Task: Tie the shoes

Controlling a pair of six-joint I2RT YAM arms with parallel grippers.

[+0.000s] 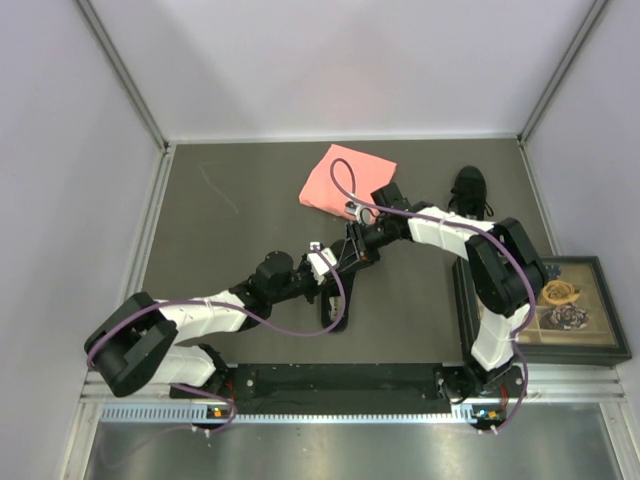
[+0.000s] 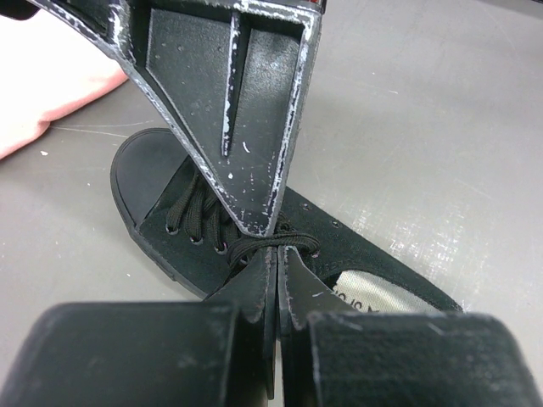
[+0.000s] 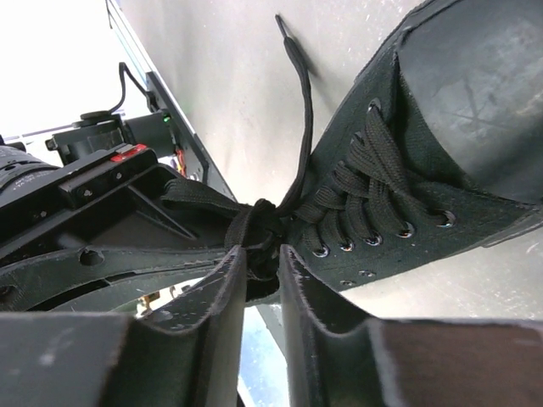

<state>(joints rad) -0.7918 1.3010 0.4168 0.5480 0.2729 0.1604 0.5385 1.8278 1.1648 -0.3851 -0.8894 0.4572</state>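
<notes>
Right at the tips, our left gripper (image 2: 278,254) is pinched narrow on the lace (image 2: 254,243), directly over the near shoe (image 2: 144,182). Our right gripper (image 3: 263,259) meets it there, almost closed around a bunched crossing of the same lace. We judge the danger to be an uneven pull. Nothing pins the shoe, so it may lift or drag, or the thin lace may slip free and loosen the crossing. Beyond both tips lies the pink cloth (image 1: 345,175), and to its right the second shoe (image 1: 470,190).
</notes>
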